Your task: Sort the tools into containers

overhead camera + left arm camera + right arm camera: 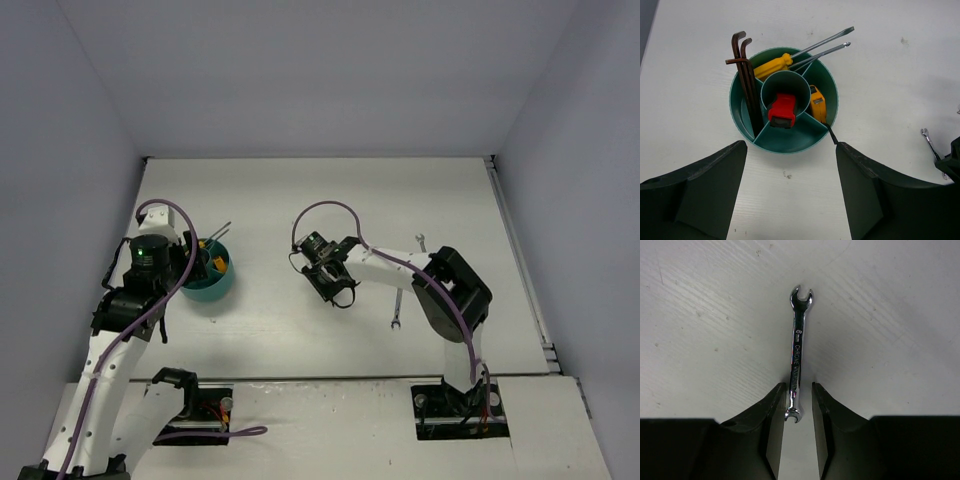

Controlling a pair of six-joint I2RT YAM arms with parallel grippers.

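Jaws of my right gripper (799, 387) flank the end of a silver wrench (798, 340), barely apart; I cannot tell if they pinch it. My left gripper (790, 145) gapes over the teal bowl (790, 140), which already holds hex keys (747, 85), screwdrivers (810, 50) and tape measures. Two more wrenches (397, 305) wait on the table (300, 200).

White table (300, 190), pale walls (320, 70) (three sides).

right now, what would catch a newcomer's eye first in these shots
The teal bowl, left of the table under the open left gripper, packed with tools: a red tape measure in its centre cup, dark hex keys and yellow-handled screwdrivers poking over the rim. Next, the silver wrench between the right gripper's narrow jaws, mid-table; whether it is gripped is unclear.
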